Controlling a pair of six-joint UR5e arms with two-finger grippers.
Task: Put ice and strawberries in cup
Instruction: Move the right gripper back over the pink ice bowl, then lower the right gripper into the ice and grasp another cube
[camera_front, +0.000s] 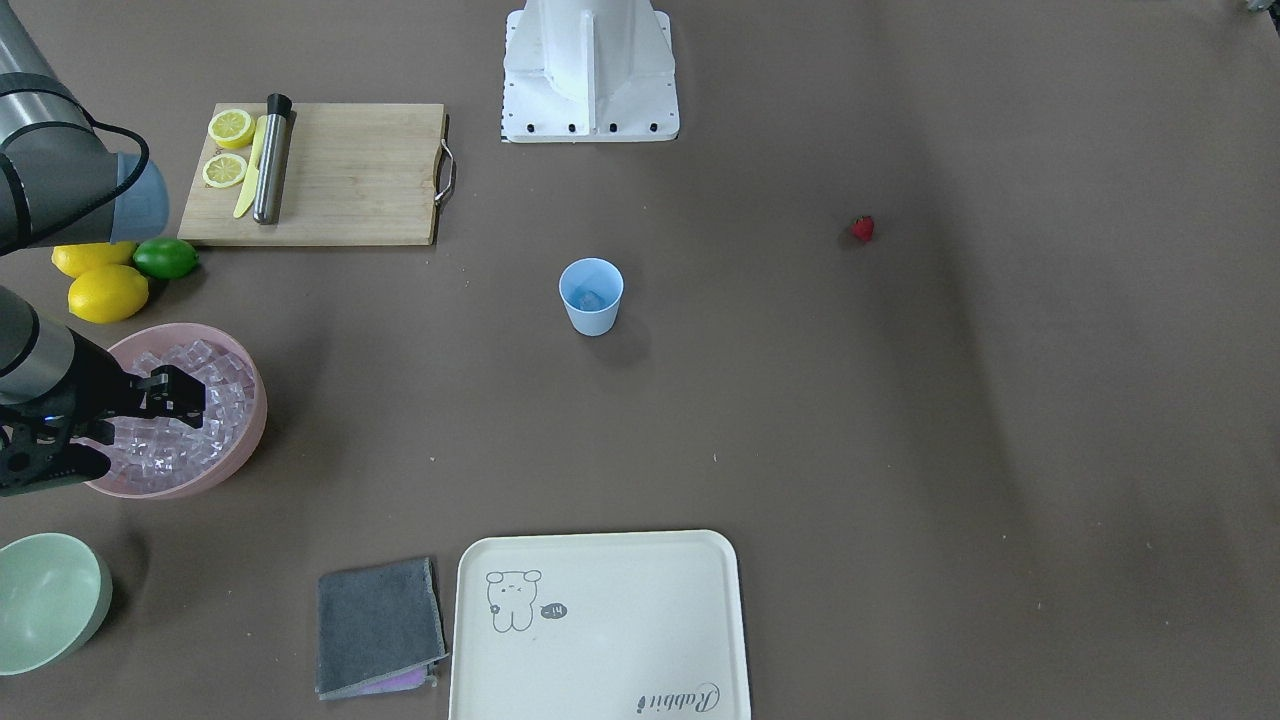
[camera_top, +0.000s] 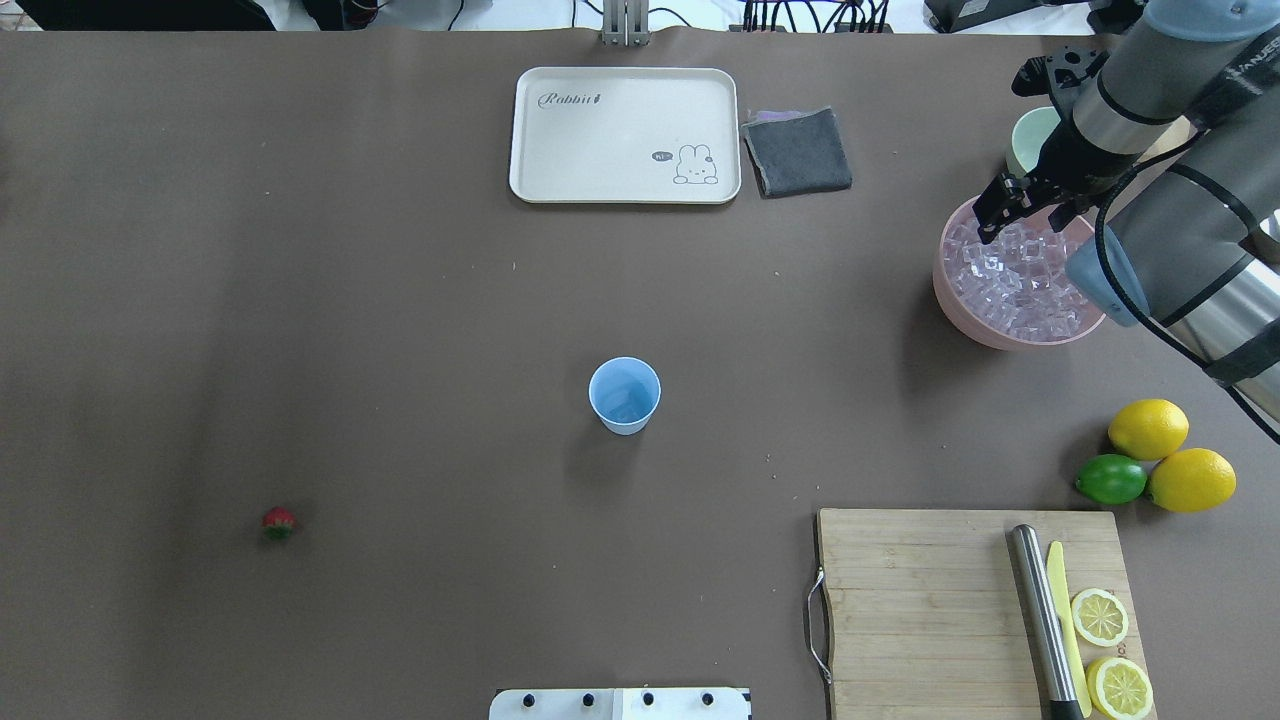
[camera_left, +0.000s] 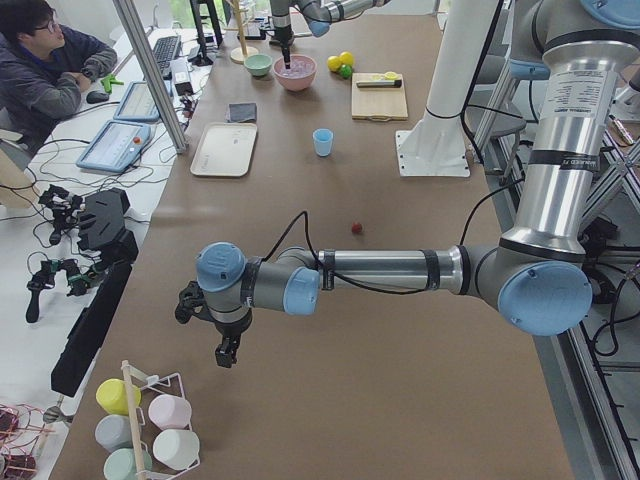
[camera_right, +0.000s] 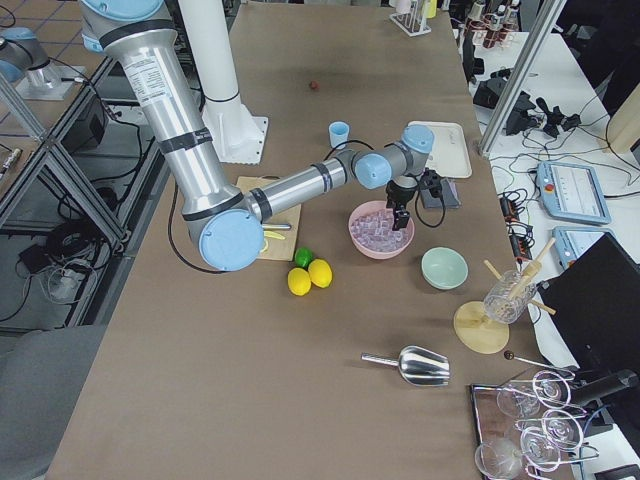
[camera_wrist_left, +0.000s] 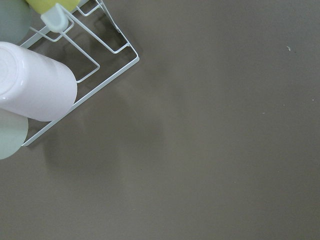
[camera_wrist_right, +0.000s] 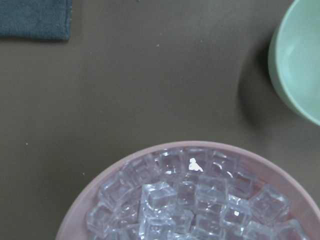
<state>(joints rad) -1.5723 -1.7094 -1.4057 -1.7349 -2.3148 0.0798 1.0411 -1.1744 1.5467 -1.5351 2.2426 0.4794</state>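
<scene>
The light blue cup stands upright mid-table, and something clear seems to lie in its bottom. It also shows in the overhead view. The red strawberry lies alone on the table, far from the cup. The ice fills a pink bowl, also seen in the right wrist view. My right gripper hangs just above the ice at the bowl's far side and looks open and empty. My left gripper hovers over bare table far from everything; I cannot tell whether it is open.
A pale green bowl sits beside the pink bowl. Two lemons and a lime lie by the cutting board, which holds lemon halves, a knife and a muddler. A tray, a grey cloth and a cup rack are also there.
</scene>
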